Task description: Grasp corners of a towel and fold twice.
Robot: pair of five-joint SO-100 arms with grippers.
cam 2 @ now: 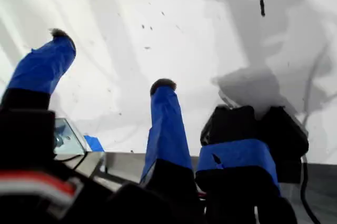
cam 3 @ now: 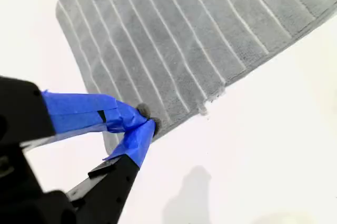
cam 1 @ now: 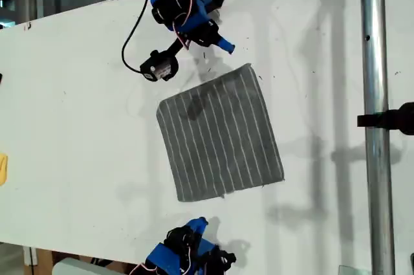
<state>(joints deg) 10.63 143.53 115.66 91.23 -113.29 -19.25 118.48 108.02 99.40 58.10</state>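
Grey striped towel [cam 1: 220, 134] flat mid-table [cam 1: 77, 126]. My first gripper [cam 2: 110, 60] hangs wide apart, empty. My second gripper [cam 3: 146, 121]: tips together at the towel's edge; grip on cloth unclear.

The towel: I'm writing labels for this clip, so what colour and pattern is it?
The towel is grey with thin parallel white stripes, clearest in the second wrist view.

Bare table [cam 1: 84, 126] all round (metal pole [cam 1: 375, 158] aside).

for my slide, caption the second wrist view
My second gripper, closed, hovers at the edge of the striped grey towel on the white table.
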